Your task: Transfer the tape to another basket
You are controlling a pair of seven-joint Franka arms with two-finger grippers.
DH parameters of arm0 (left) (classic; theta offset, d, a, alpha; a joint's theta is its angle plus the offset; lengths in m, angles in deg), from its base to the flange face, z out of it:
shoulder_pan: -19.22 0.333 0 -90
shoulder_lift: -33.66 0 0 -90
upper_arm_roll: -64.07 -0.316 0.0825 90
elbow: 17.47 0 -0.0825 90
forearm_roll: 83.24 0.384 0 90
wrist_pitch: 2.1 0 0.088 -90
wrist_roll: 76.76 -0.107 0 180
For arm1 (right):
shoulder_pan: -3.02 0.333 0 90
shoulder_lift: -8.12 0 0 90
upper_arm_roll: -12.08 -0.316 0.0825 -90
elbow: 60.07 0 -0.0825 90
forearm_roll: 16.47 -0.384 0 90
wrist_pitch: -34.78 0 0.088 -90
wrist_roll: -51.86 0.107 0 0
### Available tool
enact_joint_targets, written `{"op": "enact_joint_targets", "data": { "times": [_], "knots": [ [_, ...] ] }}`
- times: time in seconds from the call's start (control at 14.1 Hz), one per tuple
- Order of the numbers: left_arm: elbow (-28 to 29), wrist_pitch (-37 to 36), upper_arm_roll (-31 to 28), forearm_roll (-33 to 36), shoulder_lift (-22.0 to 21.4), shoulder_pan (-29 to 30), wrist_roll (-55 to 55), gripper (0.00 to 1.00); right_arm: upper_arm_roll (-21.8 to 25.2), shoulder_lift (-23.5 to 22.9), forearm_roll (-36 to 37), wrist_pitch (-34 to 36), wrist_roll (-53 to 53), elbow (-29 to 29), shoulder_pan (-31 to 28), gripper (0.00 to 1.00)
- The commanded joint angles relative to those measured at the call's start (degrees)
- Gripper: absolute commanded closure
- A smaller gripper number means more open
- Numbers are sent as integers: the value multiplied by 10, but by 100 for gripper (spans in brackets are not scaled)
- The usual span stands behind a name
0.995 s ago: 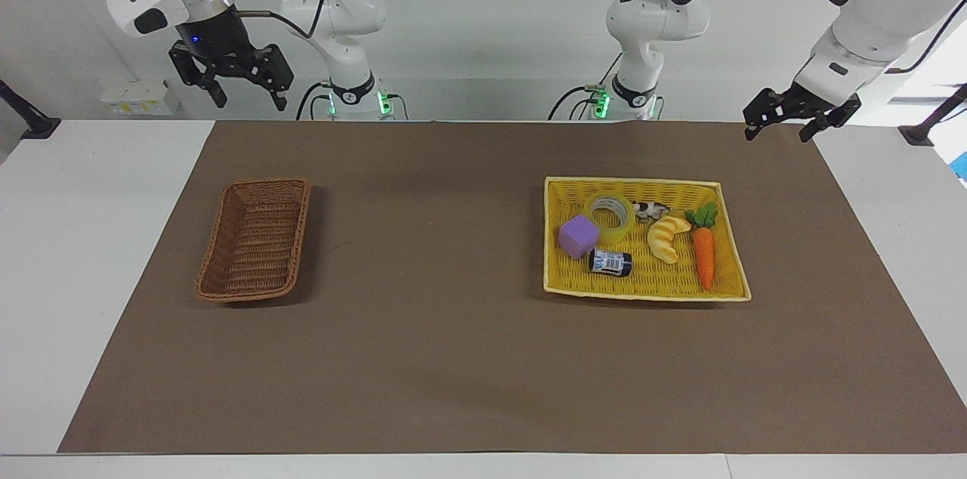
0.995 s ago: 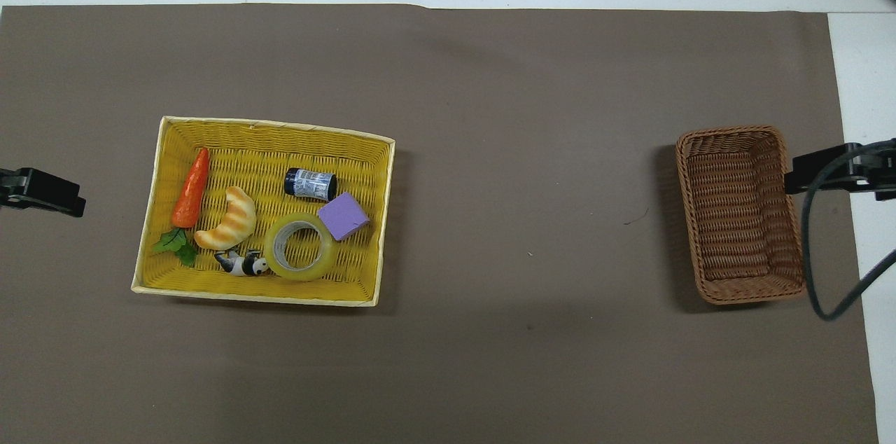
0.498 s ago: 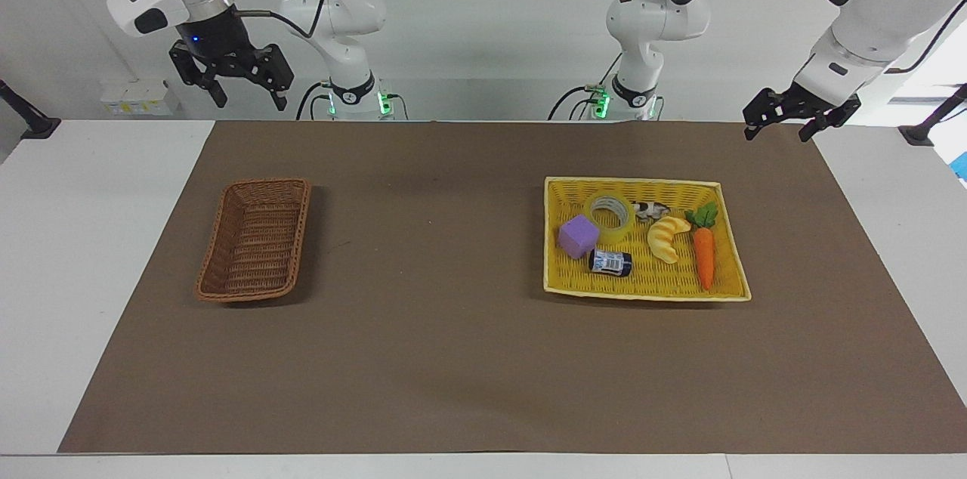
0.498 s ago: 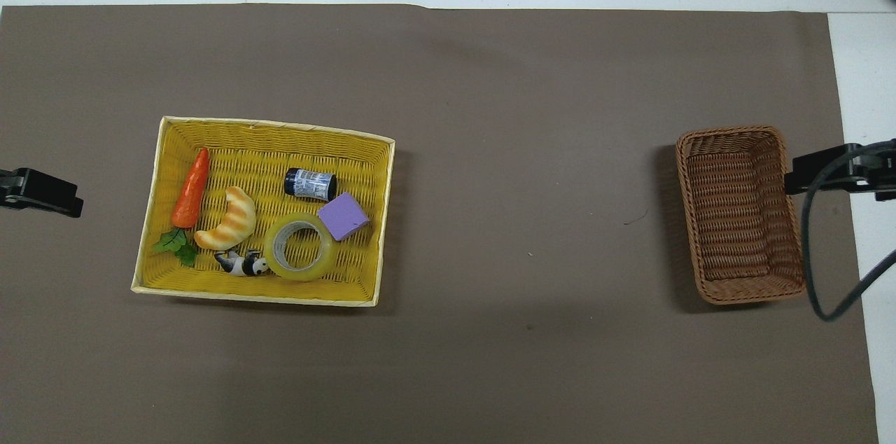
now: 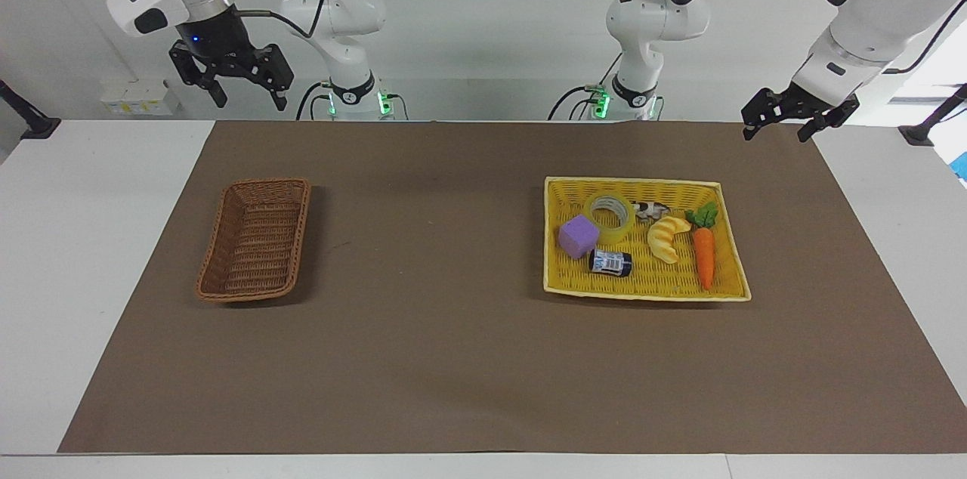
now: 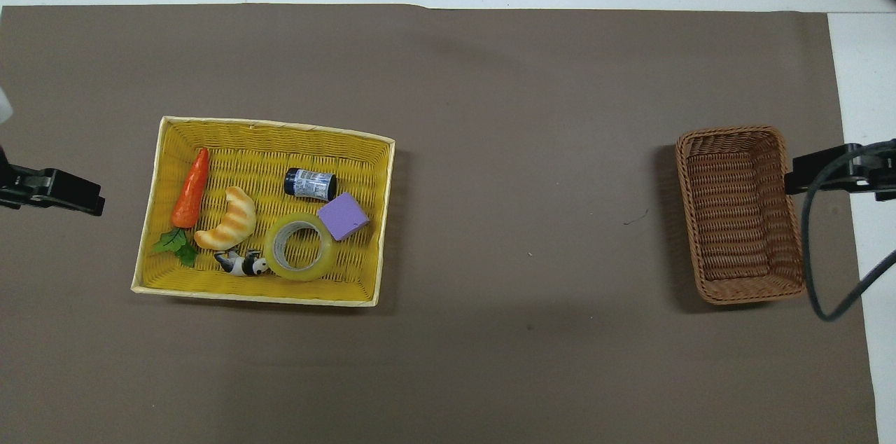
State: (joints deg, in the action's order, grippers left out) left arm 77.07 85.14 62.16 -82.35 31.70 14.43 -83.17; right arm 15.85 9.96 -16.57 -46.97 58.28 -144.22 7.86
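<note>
Compared with a moment ago, the left gripper [image 5: 780, 128] is shifting a little inward, toward the yellow tray [image 5: 560, 290], while everything on the desk is staying put. That gripper is hanging in the air over the mat's side edge, beside the yellow tray, its jaws spread wide and holding nothing. The right gripper [image 5: 247, 95] is waiting high over the mat's opposite side edge, beside the brown basket, jaws likewise spread and holding nothing. The tape [image 5: 610, 216] is lying flat in the yellow tray, close to the tray's edge nearest the robots, touching a purple block [image 5: 578, 236] and just beside a small black-and-white figure [image 5: 650, 210]. A croissant toy [image 5: 665, 238], a carrot toy [image 5: 704, 255] and a small dark jar [image 5: 610, 262] are sharing the tray. The brown basket [image 5: 214, 276] is sitting well apart, toward the right arm's end of the desk.
</note>
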Motion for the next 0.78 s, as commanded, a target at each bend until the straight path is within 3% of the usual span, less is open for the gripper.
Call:
{"op": "enact_joint_targets", "data": {
  "times": [0.0,0.71],
  "knots": [
    [92,68,-5,2,-52,-24,4,0,-3,15,-12,5,1,-16,-5,0],
    [190,149,-4,-4,-66,-73,83,0,-3,16,-12,5,1,-19,-5,0]
  ]
}}
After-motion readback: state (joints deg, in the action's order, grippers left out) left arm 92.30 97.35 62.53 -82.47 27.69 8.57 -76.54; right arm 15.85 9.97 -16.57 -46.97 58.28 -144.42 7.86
